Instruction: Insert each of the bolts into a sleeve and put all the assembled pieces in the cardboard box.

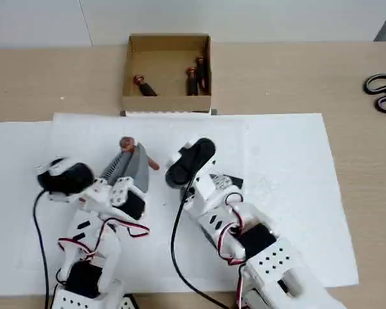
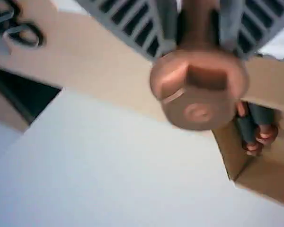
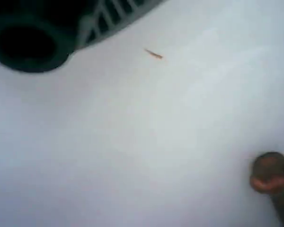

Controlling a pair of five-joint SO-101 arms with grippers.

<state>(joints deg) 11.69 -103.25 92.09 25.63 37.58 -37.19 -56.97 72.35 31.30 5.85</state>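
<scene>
While the left gripper [image 1: 129,158] clamped a copper bolt [image 2: 199,87] near the cardboard box [image 1: 167,102], the right gripper [image 3: 80,28] pinched a black sleeve [image 3: 28,42] over white paper [image 3: 156,142]

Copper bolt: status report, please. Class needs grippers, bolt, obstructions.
Left gripper shut on copper bolt. Right arm alongside, black sleeve at its wrist. Three assembled pieces in cardboard box.

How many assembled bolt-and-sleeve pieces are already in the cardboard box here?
3 assembled pieces: one lies at the left of the cardboard box, and two lie close together at its right. The box's near wall could hide more.
</scene>
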